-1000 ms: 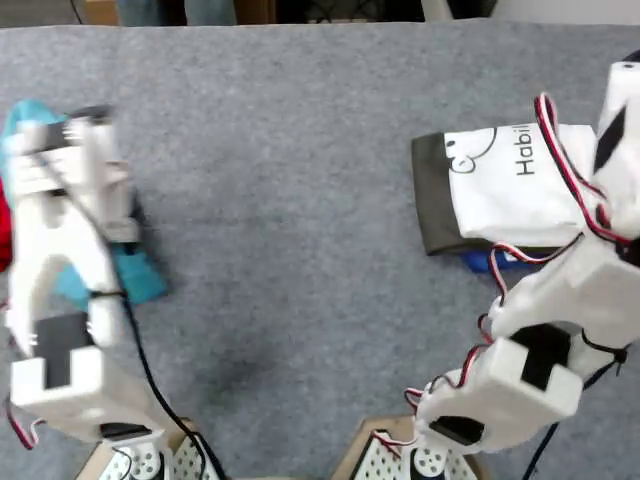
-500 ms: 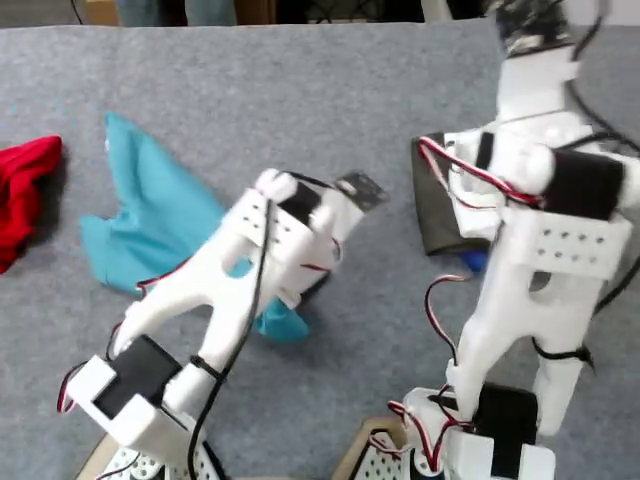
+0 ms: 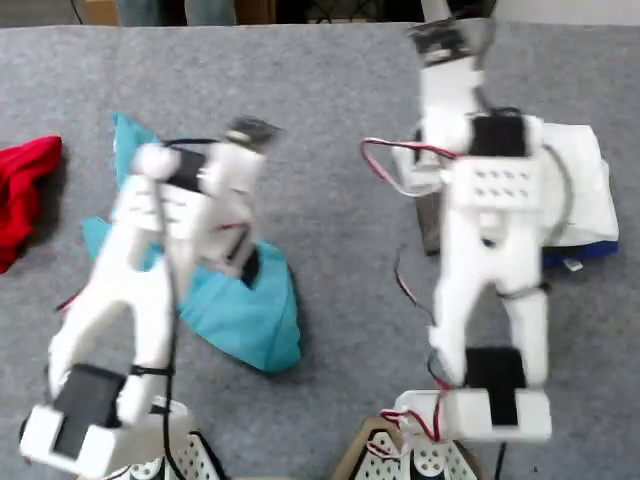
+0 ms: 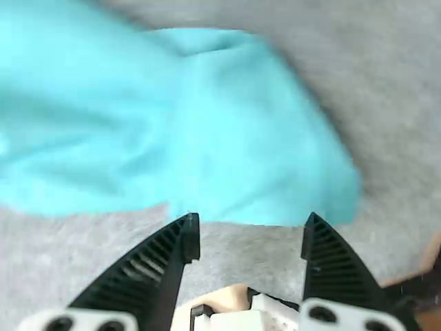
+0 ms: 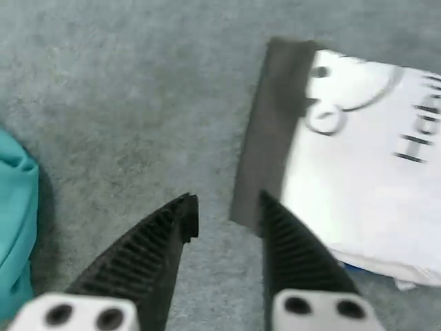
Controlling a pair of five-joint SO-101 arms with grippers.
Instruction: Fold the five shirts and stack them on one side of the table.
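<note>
Shirt [image 3: 25,195], red, left of teal shirt [image 3: 240,315]

Partial dark lettering on the folded white shirt [image 5: 358,172], cut off, not fully legible

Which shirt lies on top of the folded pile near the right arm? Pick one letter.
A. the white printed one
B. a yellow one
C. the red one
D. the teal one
A: the white shirt lies on top, over a dark one, while the teal shirt and the red shirt lie apart, unfolded.
</note>
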